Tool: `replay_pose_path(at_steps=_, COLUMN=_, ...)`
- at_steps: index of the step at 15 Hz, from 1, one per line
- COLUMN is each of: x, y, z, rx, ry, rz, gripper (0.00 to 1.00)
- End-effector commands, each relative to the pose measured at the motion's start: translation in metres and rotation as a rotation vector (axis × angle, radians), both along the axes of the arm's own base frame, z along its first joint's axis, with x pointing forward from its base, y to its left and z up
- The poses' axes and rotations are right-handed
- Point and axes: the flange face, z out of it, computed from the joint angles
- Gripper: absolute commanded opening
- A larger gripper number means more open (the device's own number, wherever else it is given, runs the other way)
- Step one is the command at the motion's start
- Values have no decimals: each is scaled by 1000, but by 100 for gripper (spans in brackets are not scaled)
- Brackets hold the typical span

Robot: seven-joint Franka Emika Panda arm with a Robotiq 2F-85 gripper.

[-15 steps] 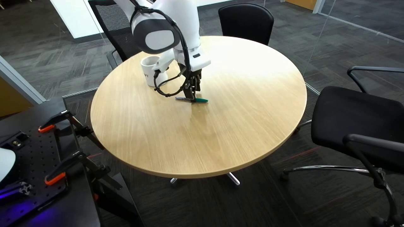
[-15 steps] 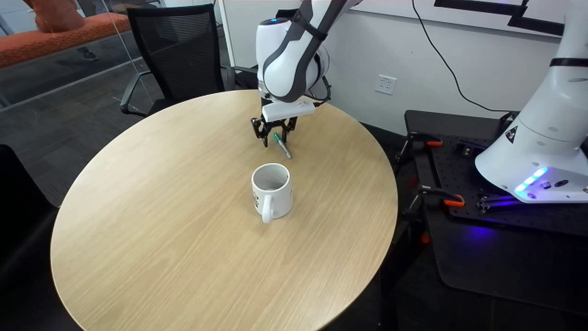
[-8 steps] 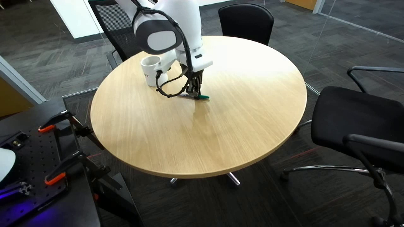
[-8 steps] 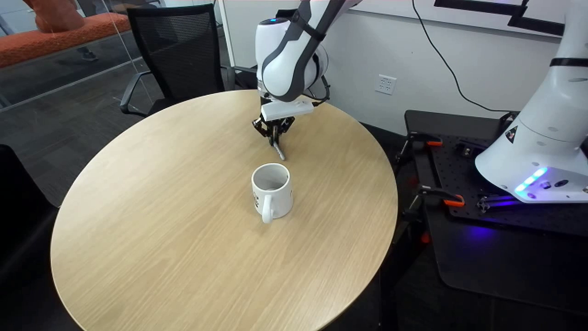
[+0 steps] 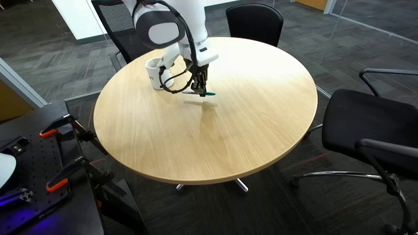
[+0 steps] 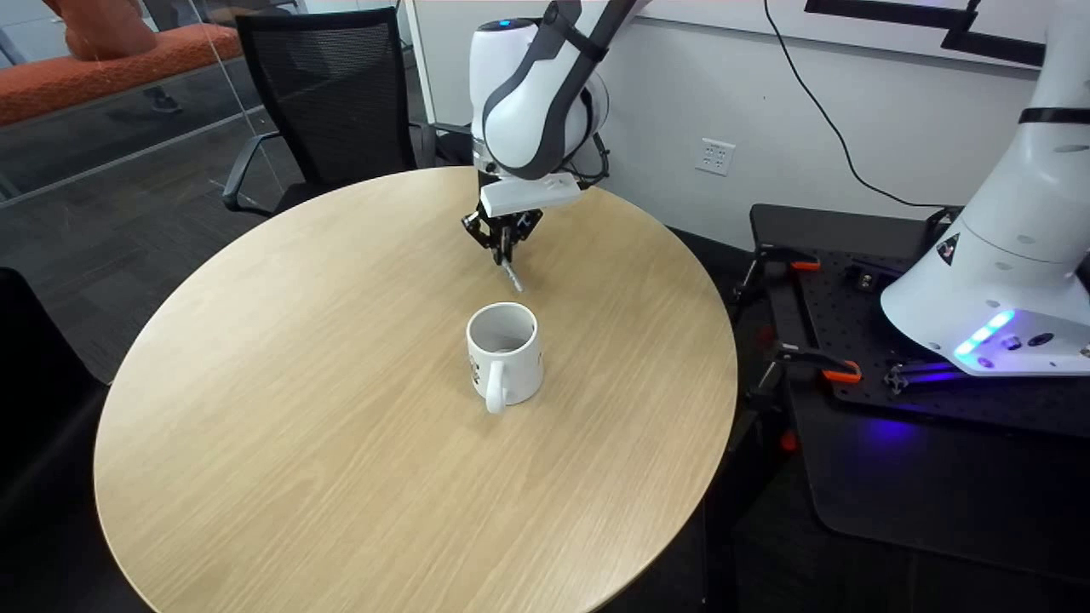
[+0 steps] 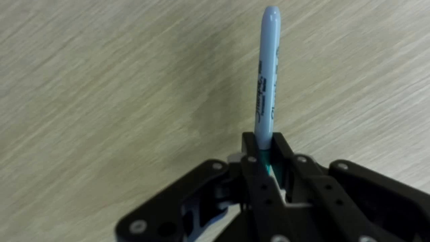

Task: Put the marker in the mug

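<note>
The marker [image 7: 267, 74], pale grey-white with a green cap, is pinched between the black fingers [image 7: 249, 143] of my gripper [image 7: 264, 141], near where barrel and cap meet. In the wrist view its barrel points up and away from the jaws. It hangs level above the table in an exterior view, where its green end [image 5: 210, 93] pokes out past the gripper [image 5: 202, 94] and its shadow lies below. The white mug [image 6: 521, 375] stands upright, handle outward, a short way from the marker's grey end [image 6: 513, 277]. In an exterior view the arm's cable partly covers the mug [image 5: 154, 75].
The round wooden table [image 5: 202, 147] bears the mug. Black chairs [image 5: 254, 24] stand around its edge. A dark side table [image 6: 894, 494] carries the robot's white base [image 6: 996, 298] and orange-tipped clamps [image 6: 839, 373]. Cables [image 5: 187, 36] loop along the arm beside the gripper.
One second ago the jaws stood apart around the marker on the table. They have since shut on it, and the gripper has risen, lifting it off the surface. The mug has not moved.
</note>
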Motion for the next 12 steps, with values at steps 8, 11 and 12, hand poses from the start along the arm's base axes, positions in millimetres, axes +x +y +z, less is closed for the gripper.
replay_pose_path(at_steps=8, x=-57, y=33, z=121, rx=-43, ry=49, rz=236, gripper=4)
replay_pose_path(at_steps=11, x=-73, y=42, z=148, rx=-125, ry=101, rz=391, gripper=4)
replay_pose_path(at_steps=12, x=-78, y=45, z=158, rx=-151, ry=119, rz=439, gripper=4)
